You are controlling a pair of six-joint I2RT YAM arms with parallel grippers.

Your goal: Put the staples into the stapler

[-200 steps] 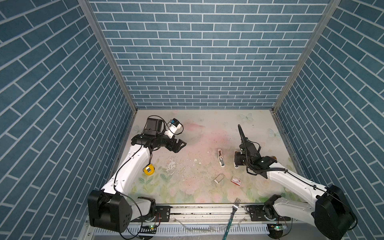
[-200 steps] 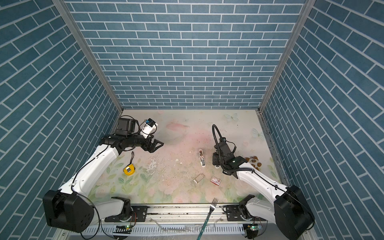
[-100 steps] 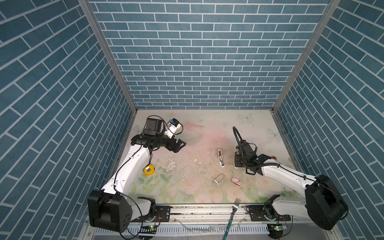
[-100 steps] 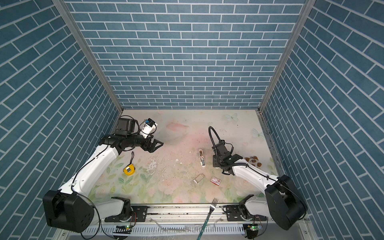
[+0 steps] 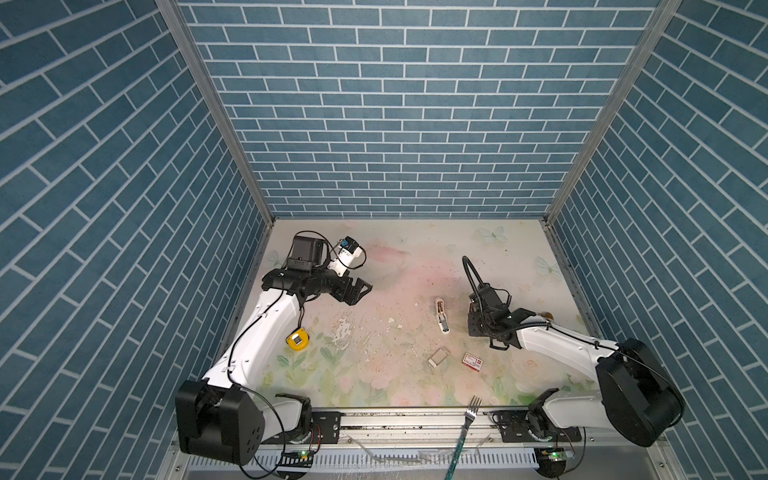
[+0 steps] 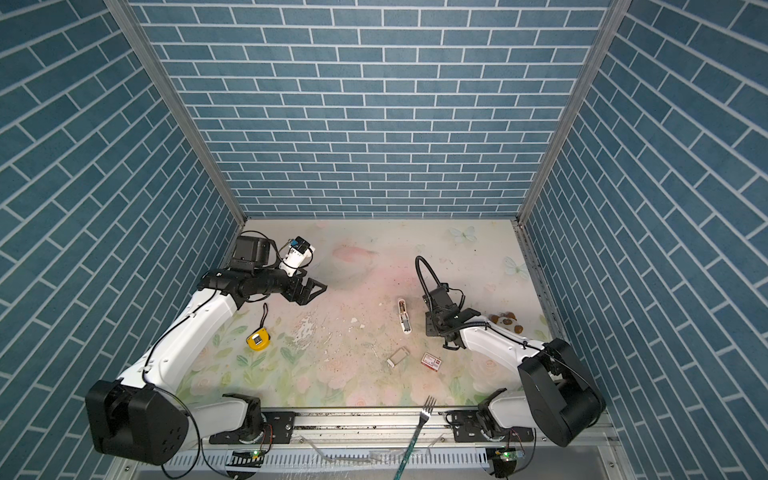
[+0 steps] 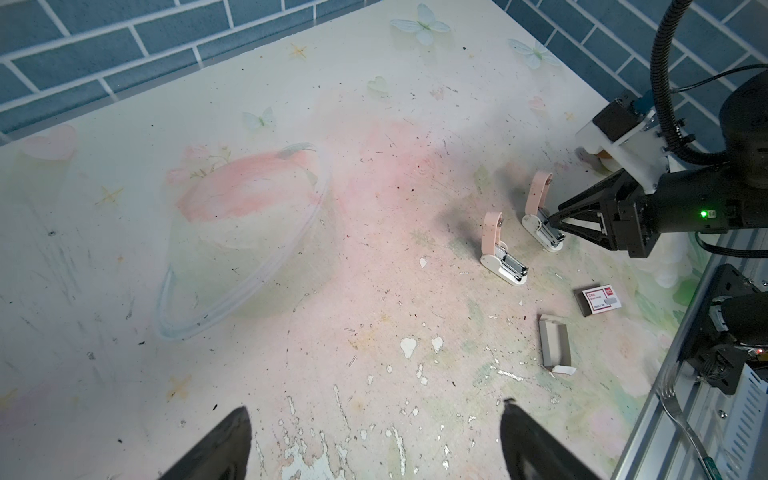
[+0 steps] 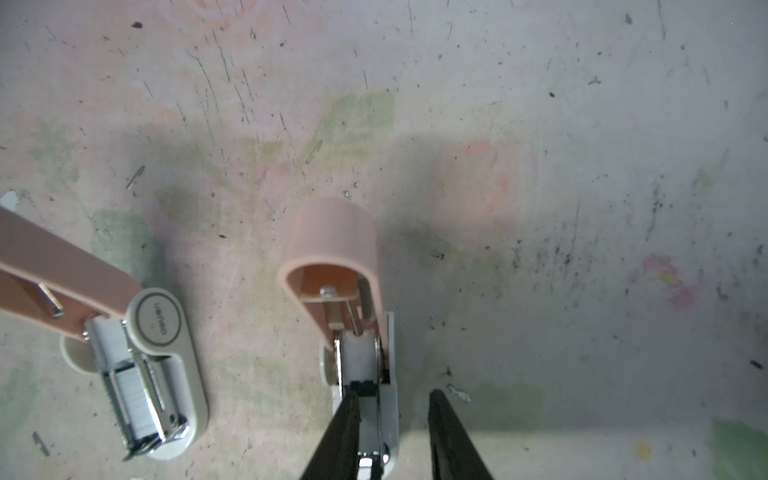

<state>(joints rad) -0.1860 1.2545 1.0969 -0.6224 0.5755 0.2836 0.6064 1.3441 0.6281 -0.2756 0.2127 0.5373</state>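
Note:
Two small white staplers with pink lids swung up stand side by side. One stapler [image 5: 441, 314] [image 7: 503, 253] [image 8: 141, 365] shows a silvery ribbed strip in its magazine. My right gripper [image 8: 395, 409] [image 7: 555, 220] is low at the other stapler [image 8: 357, 332] [image 7: 540, 226]. Its jaws are narrowly open: one finger lies over the magazine channel, the other stands outside the base. The staples' pale tray [image 5: 439, 357] [image 7: 555, 345] and the white-and-red box [image 5: 473, 361] [image 7: 600, 300] lie nearer the front. My left gripper [image 5: 361, 289] [image 7: 374, 411] hovers wide open and empty at the back left.
A yellow tape measure [image 5: 298, 340] lies at the left beside my left arm. A fork [image 5: 469, 409] rests on the front rail. Small brown bits [image 6: 505, 320] sit by the right wall. Paint flakes and specks litter the mat's middle.
My right arm has drawn in and its gripper has come down over the stapler. The left arm has not moved.

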